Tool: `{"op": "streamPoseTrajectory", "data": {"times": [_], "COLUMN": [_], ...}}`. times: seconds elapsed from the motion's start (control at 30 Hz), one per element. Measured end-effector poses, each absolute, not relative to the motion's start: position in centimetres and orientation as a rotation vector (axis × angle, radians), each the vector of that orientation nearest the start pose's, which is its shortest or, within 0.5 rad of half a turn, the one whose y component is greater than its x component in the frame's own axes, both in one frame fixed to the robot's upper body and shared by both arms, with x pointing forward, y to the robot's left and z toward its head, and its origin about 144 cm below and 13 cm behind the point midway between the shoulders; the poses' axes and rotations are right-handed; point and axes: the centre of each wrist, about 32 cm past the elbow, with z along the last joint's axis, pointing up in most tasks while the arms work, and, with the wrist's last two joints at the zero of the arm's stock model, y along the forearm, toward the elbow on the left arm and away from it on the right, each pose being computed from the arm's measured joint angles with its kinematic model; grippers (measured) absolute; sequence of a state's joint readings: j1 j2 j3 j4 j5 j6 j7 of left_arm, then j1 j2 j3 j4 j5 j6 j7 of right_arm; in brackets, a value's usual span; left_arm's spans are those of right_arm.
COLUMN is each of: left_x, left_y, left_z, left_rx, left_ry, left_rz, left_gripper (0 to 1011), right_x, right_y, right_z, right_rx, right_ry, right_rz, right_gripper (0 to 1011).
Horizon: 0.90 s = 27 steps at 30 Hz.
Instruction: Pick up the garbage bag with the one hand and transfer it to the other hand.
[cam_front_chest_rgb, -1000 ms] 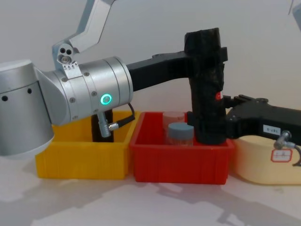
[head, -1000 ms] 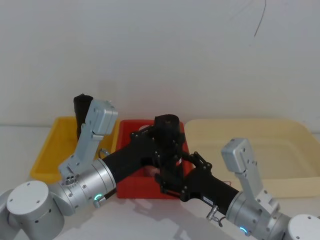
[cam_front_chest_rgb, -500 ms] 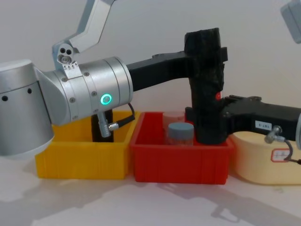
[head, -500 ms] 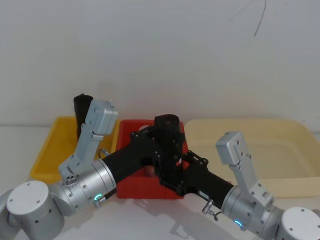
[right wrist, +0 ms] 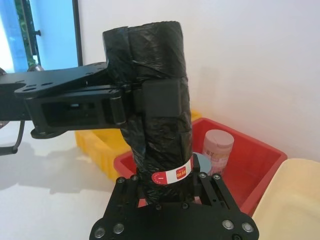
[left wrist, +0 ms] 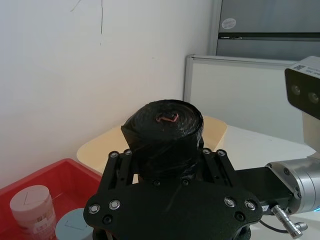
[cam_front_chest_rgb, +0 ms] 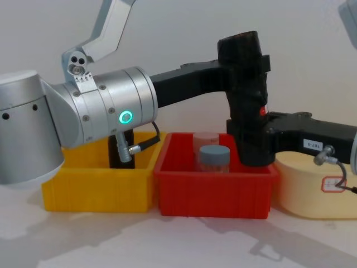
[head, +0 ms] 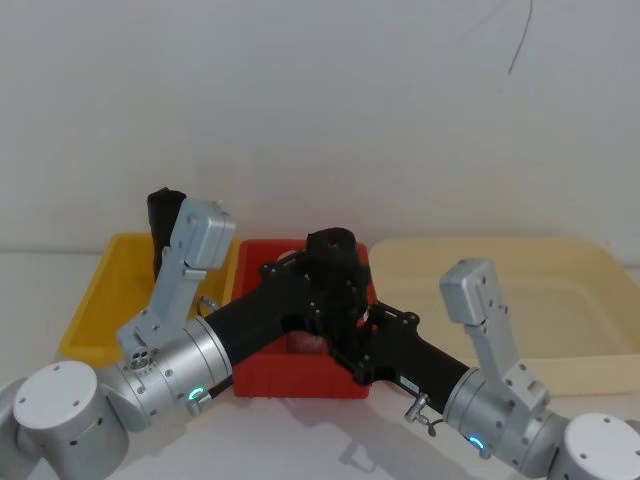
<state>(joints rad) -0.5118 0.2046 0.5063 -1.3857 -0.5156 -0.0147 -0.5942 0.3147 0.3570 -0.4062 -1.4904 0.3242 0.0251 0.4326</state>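
while left hand (cam_front_chest_rgb: 248, 60) and right hand (cam_front_chest_rgb: 255, 135) clasp the garbage bag (cam_front_chest_rgb: 245, 95), its base is hidden.

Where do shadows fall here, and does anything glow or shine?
Chest view: soft arm shadows cross the table before the red bin; the green ring glows. Right wrist view: the garbage bag, between left end effector and right end effector, shows dull sheen.

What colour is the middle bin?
The bin is red; the chest view shows it best.
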Motion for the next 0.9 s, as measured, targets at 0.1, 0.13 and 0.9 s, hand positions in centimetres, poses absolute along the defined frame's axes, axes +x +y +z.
{"op": "streamPoseTrajectory", "data": {"times": [0.1,0.13,0.9], "left_x": [56.3,56.3,56.3], "left_y": [14.7,14.7,14.7], "left_z": [124.6,124.6,124.6], "left_rx": [-0.209,-0.209,-0.209], "left_ry": [-0.079,-0.079,-0.079], "left_rz": [0.514,0.514,0.514], "left_gripper": [586,623,1001], "right_x": [52.5,52.5,53.2], "right_y": [-22.0,-22.0,-25.7], "right_z": [120.2,120.1,121.3], "right_rx": [-0.039,-0.036,-0.029], "right_ry": [-0.124,-0.124,-0.133], "right_rz": [-0.796,-0.796,-0.894], "right_gripper": [472,472,472]}}
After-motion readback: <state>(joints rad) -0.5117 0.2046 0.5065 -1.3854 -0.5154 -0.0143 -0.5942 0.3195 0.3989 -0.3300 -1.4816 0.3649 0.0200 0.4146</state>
